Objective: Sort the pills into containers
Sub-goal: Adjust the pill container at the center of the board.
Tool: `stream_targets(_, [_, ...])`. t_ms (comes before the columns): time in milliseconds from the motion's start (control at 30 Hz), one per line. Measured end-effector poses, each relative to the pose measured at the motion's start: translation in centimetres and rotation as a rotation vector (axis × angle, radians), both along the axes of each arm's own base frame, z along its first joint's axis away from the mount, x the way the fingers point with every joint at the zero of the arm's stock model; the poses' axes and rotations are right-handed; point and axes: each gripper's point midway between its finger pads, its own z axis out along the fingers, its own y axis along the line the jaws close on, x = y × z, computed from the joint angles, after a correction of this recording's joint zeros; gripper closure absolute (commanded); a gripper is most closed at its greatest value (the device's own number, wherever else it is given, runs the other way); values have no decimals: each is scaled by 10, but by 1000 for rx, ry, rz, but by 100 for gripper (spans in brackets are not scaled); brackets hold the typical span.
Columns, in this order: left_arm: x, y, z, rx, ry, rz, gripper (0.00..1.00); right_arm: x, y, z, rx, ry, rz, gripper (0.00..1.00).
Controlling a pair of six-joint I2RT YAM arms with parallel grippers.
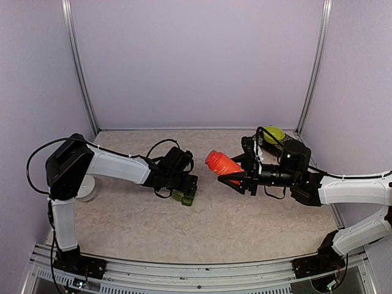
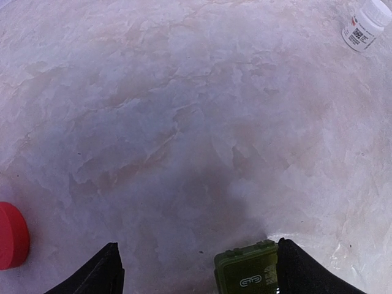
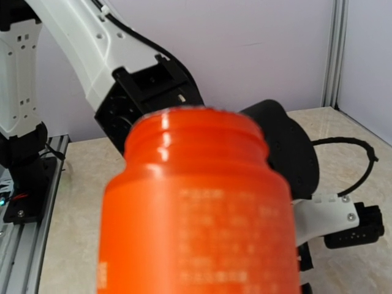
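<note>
The dark green container strip (image 1: 182, 196) lies on the table mid-left. In the left wrist view it (image 2: 247, 275) sits against my right-hand finger (image 2: 300, 272), its lid shut. My left gripper (image 1: 187, 187) is open, jaws wide apart (image 2: 202, 272), low over the table with nothing held. My right gripper (image 1: 237, 174) is shut on an uncapped orange bottle (image 1: 220, 163), held on its side above the table with its mouth pointing left. The bottle (image 3: 196, 208) fills the right wrist view and hides the fingers. No pills show.
A red cap (image 2: 11, 236) lies on the table left of my left gripper. A white labelled bottle (image 2: 366, 24) stands farther off. A yellow-green bowl (image 1: 274, 133) sits at the back right. A white round object (image 1: 86, 190) lies by the left arm.
</note>
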Motion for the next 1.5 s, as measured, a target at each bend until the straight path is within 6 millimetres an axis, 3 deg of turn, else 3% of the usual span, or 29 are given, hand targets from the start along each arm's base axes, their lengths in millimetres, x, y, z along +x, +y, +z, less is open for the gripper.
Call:
stream_targets(933, [-12,-8,-5,-3,51,-76,16,0,1,-2,-5,3,3,99])
stream_targets(1500, [4,6,0,15,35,-22,15,0,1,-2,-4,3,4,100])
